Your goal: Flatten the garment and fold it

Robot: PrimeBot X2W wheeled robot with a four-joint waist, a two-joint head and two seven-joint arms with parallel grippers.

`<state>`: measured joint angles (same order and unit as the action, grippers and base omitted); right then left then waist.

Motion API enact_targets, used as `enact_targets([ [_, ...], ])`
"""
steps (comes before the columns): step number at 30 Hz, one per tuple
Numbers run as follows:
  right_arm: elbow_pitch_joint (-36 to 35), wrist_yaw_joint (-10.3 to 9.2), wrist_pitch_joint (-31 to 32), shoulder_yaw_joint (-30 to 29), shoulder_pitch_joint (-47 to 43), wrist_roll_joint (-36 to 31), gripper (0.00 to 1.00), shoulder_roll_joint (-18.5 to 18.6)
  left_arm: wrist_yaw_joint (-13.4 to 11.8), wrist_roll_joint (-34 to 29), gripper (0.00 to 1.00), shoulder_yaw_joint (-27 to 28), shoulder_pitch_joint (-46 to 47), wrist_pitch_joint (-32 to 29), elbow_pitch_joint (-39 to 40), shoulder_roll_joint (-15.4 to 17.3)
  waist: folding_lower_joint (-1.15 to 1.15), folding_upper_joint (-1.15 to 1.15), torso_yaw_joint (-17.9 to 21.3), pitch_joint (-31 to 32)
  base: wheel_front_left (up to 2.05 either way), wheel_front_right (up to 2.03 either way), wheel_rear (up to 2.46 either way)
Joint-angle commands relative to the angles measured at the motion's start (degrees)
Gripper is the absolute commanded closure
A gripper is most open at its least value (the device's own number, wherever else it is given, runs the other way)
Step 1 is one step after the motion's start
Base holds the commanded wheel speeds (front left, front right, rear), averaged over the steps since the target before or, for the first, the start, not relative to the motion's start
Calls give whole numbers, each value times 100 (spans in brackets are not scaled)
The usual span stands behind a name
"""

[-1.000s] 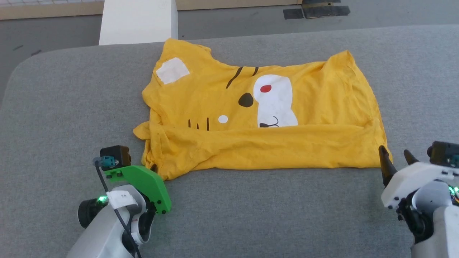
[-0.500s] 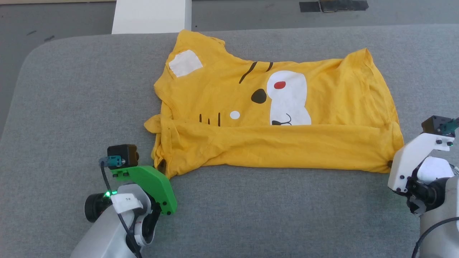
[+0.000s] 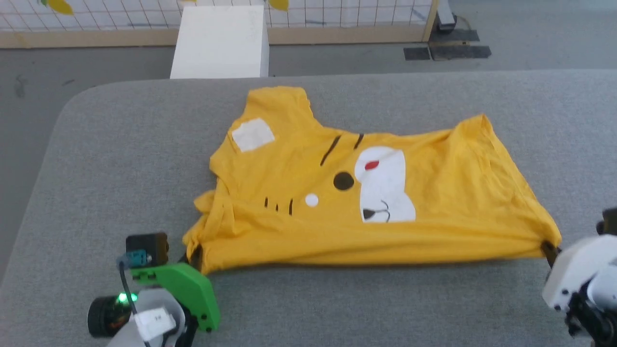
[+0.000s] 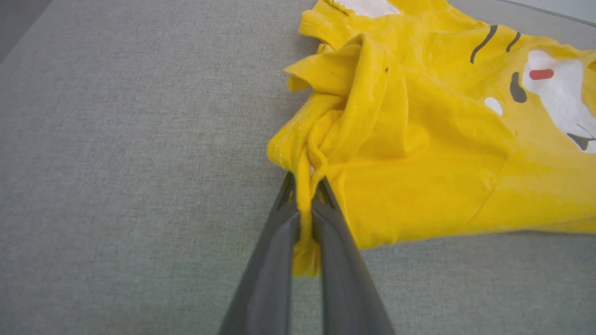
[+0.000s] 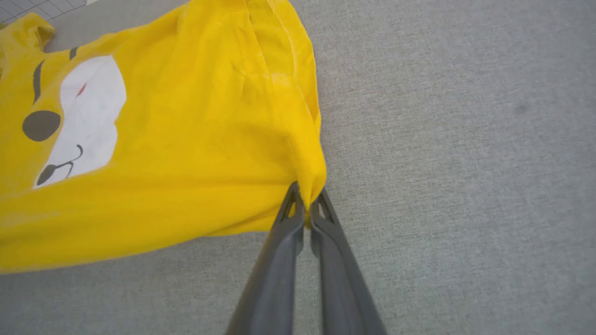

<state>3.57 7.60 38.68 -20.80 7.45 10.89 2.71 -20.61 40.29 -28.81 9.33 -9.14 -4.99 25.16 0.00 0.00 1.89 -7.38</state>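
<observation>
Garment (image 3: 458, 193) clenched at both near corners by left tool (image 4: 305, 182), right tool (image 5: 306, 194); wrist sticker (image 3: 155, 319) illegible.

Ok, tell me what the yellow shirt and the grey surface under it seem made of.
The shirt: thin soft knit, probably cotton, matte; it creases and bunches where pinched. The surface: grey woven upholstery-like cloth, matte; fine weave grain shows.

Yellow T-shirt (image 3: 448, 193) spread print-up on the grey fabric surface (image 3: 120, 159).
Short-sleeved, its cartoon animal face lies sideways: a white snout patch with a red mark, 1 black dot, 1 small white dot, 2 slanted black strokes, 3 short ones, and a white patch at the far left. The near edge is taut between its 2 near corners, just off the surface; the left end is bunched.
</observation>
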Motion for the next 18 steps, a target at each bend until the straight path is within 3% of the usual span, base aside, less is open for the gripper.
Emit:
enact_targets([
  [1, -174, -11, 45, -97, -253, 72, 100, 17, -137, -44, 100, 15, -243, -70, 129, 129, 0, 0, -62, 97, 0, 0, 0],
  [5, -485, -11, 228, -242, -838, 237, 100, 17, -387, 1, 100, -55, -713, -309, 537, 234, 0, 0, -78, 110, 0, 0, 0],
  [8, -492, -11, 214, -332, -1142, 407, 100, 17, -428, 87, 100, -104, -944, -381, 696, 220, 0, 0, -89, 80, 0, 0, 0],
  [17, 555, -11, -494, -173, -1260, 547, 100, 17, -47, 244, 100, -244, -850, -170, 35, -67, 0, 0, -56, -96, 0, 0, 0],
  [18, 634, -11, -579, -147, -1235, 559, 100, 17, -15, 250, 78, -242, -824, -120, -45, -100, 0, 0, -48, -99, 0, 0, 0],
])
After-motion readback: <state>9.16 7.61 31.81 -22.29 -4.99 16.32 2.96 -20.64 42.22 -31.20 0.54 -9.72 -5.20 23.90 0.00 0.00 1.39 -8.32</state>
